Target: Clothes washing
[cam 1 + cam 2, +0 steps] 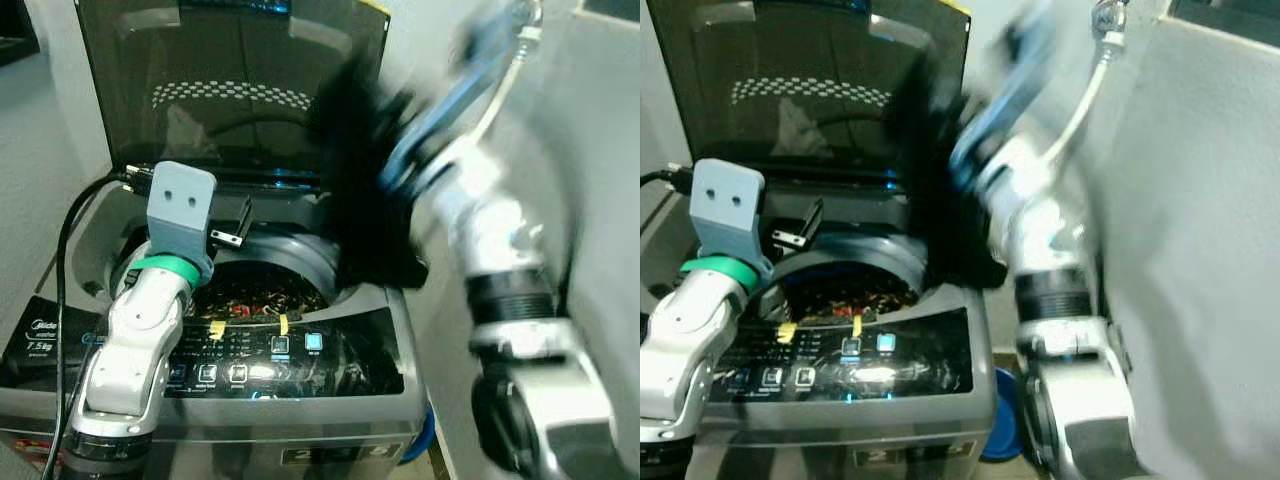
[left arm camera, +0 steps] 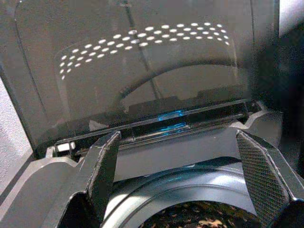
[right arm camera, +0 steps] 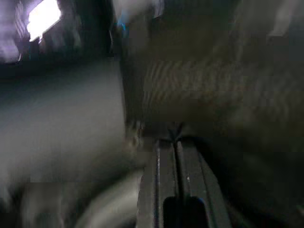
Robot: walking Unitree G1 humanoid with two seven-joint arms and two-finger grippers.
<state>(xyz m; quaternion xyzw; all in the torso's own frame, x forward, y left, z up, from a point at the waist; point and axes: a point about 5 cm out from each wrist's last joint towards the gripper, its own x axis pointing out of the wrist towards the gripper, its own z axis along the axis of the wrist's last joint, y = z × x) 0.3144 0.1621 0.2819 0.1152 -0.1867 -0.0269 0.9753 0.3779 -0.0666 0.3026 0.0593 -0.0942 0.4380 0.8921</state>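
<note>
A top-loading washing machine point(image 1: 300, 400) stands before me with its tinted lid point(image 1: 230, 80) raised. Dark patterned laundry point(image 1: 250, 295) lies in the drum. My left gripper point(image 2: 178, 180) hovers open over the drum's back rim, nothing between its fingers point(image 2: 102, 166). My right arm is raised at the machine's right side, blurred by motion. A black garment point(image 1: 365, 200) hangs from it over the right rim of the tub. In the right wrist view my right gripper point(image 3: 175, 140) has its fingers pressed together on dark cloth.
The lit control panel point(image 1: 280, 360) runs along the machine's front edge. A grey wall point(image 1: 600, 150) stands close on the right, with a white hose point(image 1: 500, 90) running up it. Something blue point(image 1: 1000, 420) sits on the floor by the machine's right corner.
</note>
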